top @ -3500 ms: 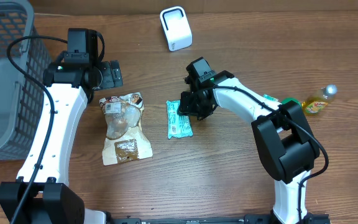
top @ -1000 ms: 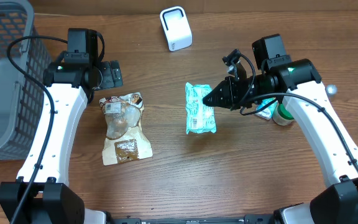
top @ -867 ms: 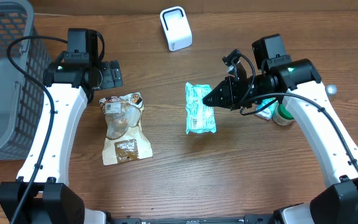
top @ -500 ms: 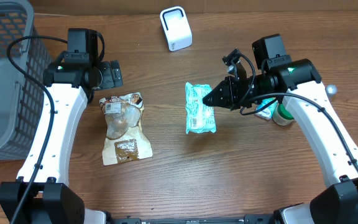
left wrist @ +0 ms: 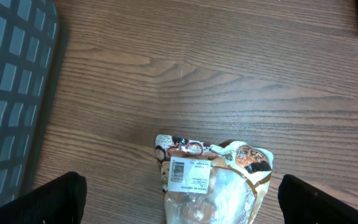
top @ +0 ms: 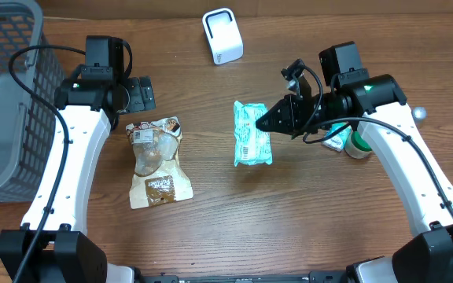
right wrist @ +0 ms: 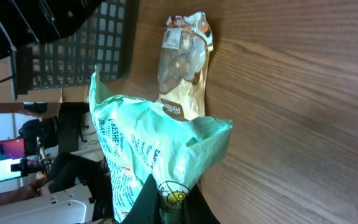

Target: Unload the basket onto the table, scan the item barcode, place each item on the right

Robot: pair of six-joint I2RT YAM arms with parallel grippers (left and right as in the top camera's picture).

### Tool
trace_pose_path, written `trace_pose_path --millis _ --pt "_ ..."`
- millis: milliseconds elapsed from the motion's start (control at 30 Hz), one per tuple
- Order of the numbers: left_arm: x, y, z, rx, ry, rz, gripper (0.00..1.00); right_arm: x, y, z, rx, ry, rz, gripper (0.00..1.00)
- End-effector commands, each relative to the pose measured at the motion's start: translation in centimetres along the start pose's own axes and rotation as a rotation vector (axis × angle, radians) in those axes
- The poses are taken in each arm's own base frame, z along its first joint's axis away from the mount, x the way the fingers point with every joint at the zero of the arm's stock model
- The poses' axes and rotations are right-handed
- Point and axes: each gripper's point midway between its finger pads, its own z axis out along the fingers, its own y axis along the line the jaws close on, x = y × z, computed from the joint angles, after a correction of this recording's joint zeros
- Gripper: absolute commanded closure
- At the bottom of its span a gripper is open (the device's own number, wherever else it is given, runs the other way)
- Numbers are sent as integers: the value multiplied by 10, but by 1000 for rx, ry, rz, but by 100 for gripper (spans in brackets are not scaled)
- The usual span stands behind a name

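Overhead, right gripper (top: 268, 123) extends sideways, clamped on the green packet (top: 251, 137); left gripper (top: 141, 94) gapes empty.

Both arms are built alike: long white shells with rounded edges, joined by black housings at the joints. The left arm (top: 81, 153) has a square black block at its far end with a small green light (top: 75, 85) beside it. A thin black cable (top: 49, 48) loops out from the block and runs down along the white shell. The right arm (top: 411, 169) has the same black block, a green light (top: 366, 88) and a bunch of black cables (top: 314, 77) at the wrist. Each base (top: 53, 253) is a black box. The left fingers (left wrist: 51, 198) are black and blunt-ended. The right fingers (top: 278, 119) are black and taper to a point.
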Motion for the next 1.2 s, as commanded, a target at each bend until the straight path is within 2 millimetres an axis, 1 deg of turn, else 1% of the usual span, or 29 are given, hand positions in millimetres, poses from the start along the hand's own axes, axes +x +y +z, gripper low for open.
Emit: trace_pose_path --millis 0,67,100,233,333,433,500,533,633,700,800,867,933,1000,1067,1167 --pt "-5 4 -4 -12 -19 4 0 -4 19 -10 -61 -32 -54 96" --pt "-5 4 -4 -12 -19 4 0 -2 46 -13 -213 -14 -81 96" --pt "-5 4 -4 -12 -19 4 0 -4 50 -14 -236 -23 -100 96" --pt "-5 4 -4 -12 -19 4 1 -19 50 -16 -212 -75 -136 96" --pt "-5 4 -4 -12 -19 4 0 -38 50 -24 -134 -146 -132 96" --pt "-5 4 -4 -12 -19 4 0 -62 61 -44 -56 -243 -192 96" --pt "-5 4 -4 -12 -19 4 0 -80 74 -64 3 -330 -245 96" --pt "-5 4 -4 -12 -19 4 0 -86 77 -70 24 -359 -260 96" --pt "-5 4 -4 -12 -19 4 0 -114 88 -104 150 -513 -336 96" --pt "-5 4 -4 -12 -19 4 0 -132 98 -125 213 -613 -428 96" --pt "-5 4 -4 -12 -19 4 0 -154 109 -144 278 -737 -520 96" --pt "-5 4 -4 -12 -19 4 0 -168 111 -151 336 -808 -552 96" --pt "-5 4 -4 -12 -19 4 0 -178 112 -153 398 -850 -608 96" --pt "-5 4 -4 -12 -19 4 0 -187 111 -147 450 -867 -661 96" --pt "-5 4 -4 -12 -19 4 1 -194 110 -137 489 -859 -712 96" --pt "-5 4 -4 -12 -19 4 0 -206 104 -113 567 -834 -803 96"
